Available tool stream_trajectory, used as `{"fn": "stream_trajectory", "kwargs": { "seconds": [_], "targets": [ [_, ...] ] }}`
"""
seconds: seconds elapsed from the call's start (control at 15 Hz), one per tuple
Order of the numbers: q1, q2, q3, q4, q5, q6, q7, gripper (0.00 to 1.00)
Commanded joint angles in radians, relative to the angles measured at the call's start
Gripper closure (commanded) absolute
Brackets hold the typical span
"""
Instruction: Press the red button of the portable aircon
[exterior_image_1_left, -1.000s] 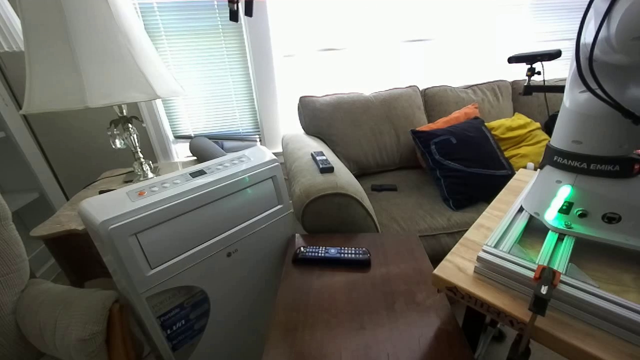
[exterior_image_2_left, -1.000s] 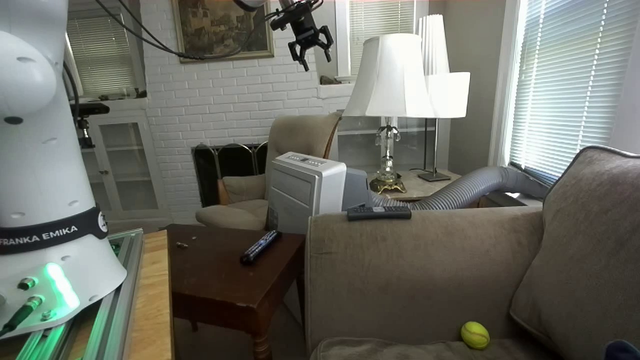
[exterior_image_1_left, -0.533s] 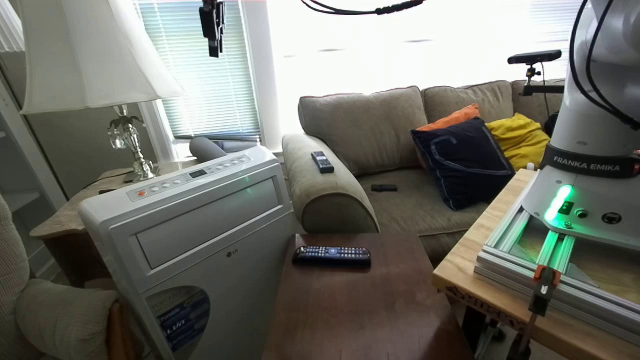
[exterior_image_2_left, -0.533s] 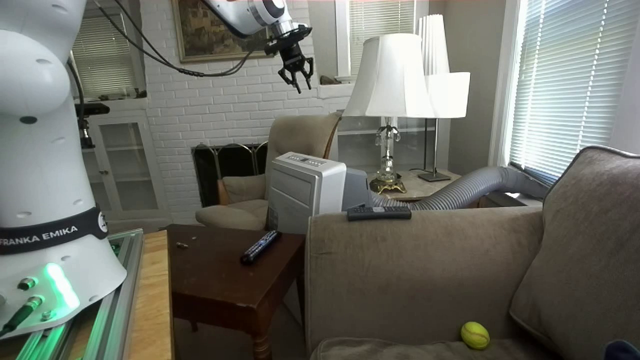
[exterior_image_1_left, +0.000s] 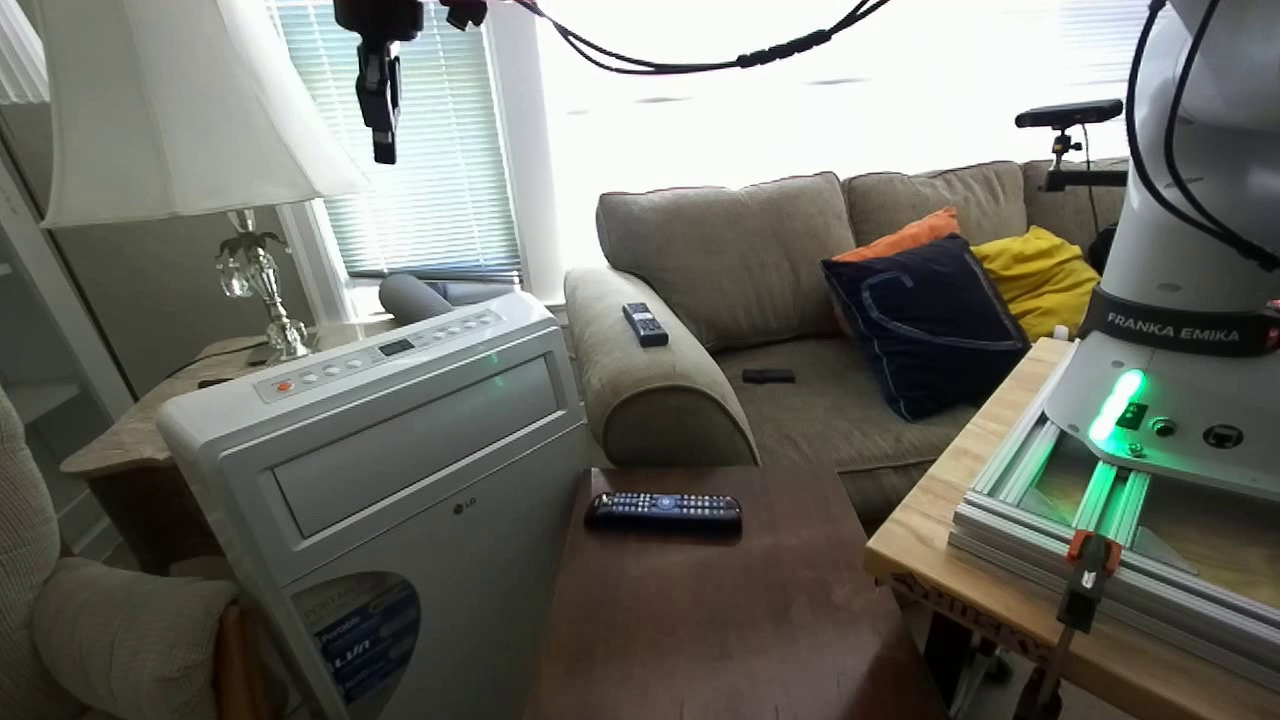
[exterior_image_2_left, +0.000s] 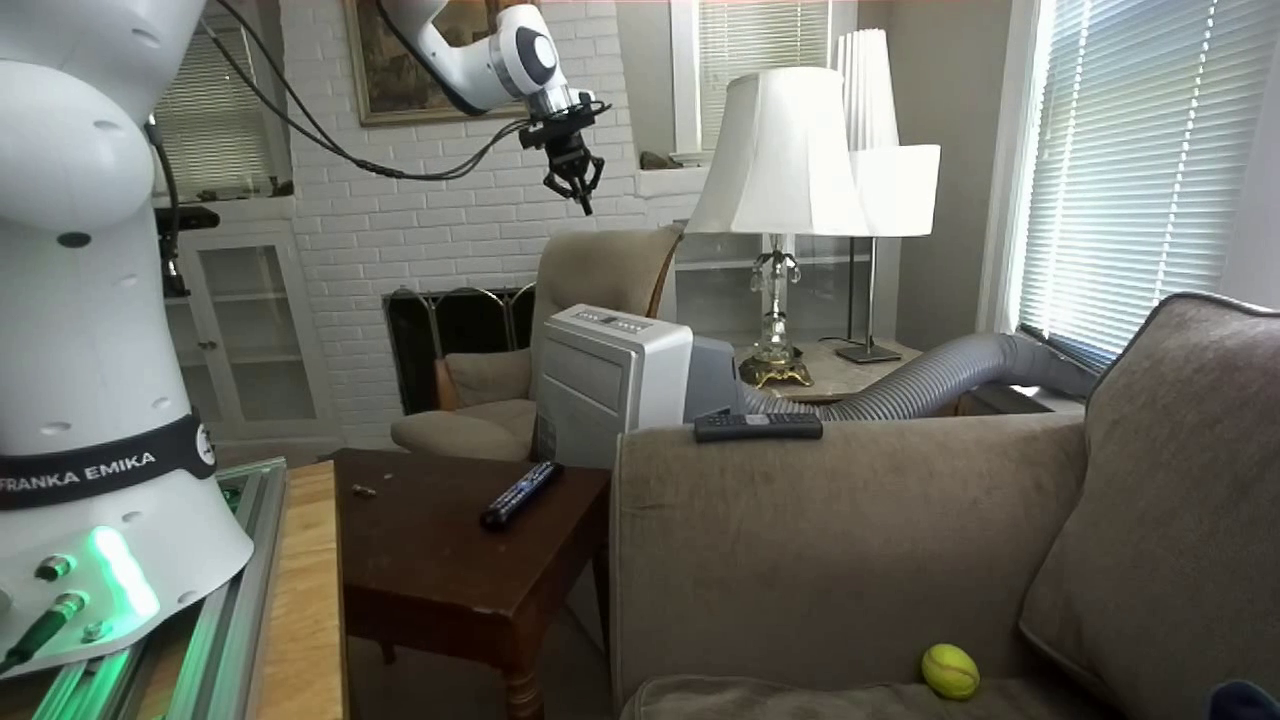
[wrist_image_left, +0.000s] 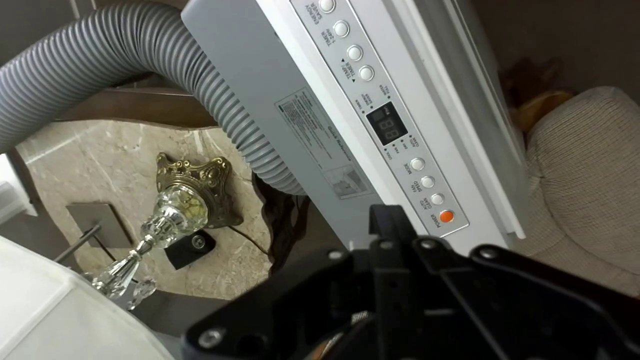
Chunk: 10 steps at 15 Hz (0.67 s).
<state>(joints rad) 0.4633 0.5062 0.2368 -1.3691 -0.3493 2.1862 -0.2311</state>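
Far back in an exterior view runs one white brick wall (exterior_image_2_left: 440, 220). One sofa (exterior_image_1_left: 720, 260) shows in both exterior views, as does one robot arm (exterior_image_2_left: 80, 320). One armchair (exterior_image_2_left: 605, 265) stands in front of the wall. One aircon (exterior_image_1_left: 430, 540) is at left in an exterior view, with one brown desk (exterior_image_1_left: 720, 610) just to its right. Three white lampshades (exterior_image_2_left: 785, 155) stand beyond the aircon, to the right, in an exterior view. Three cushions (exterior_image_1_left: 920, 330), orange, navy and yellow, lie on the right part of the sofa. One hand (exterior_image_2_left: 586, 207) hangs well above the aircon, its fingers closed together. Two remotes (exterior_image_1_left: 664, 512) show: one at the desk's far end, one on the sofa's armrest (exterior_image_1_left: 670, 410). One ball (exterior_image_2_left: 950, 671) rests on the sofa. Atop the aircon, one display (wrist_image_left: 387, 123) sits between four white buttons (wrist_image_left: 366, 73) and three more; past those three is one red-orange power button (wrist_image_left: 446, 216).
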Motion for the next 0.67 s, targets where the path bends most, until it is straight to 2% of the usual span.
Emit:
{"fn": "stream_trajectory", "kwargs": {
  "seconds": [0.0, 0.13, 0.27, 0.6],
  "targets": [
    [0.002, 0.005, -0.001, 0.011, 0.0, -0.006, -0.003, 0.99],
    [-0.001, 0.0, 0.0, 0.005, 0.0, -0.001, -0.007, 1.0],
    [0.016, 0.007, -0.016, -0.024, -0.035, 0.08, 0.049, 1.0],
    [0.071, 0.108, -0.021, -0.02, -0.023, 0.262, 0.157, 1.0]
  ]
}}
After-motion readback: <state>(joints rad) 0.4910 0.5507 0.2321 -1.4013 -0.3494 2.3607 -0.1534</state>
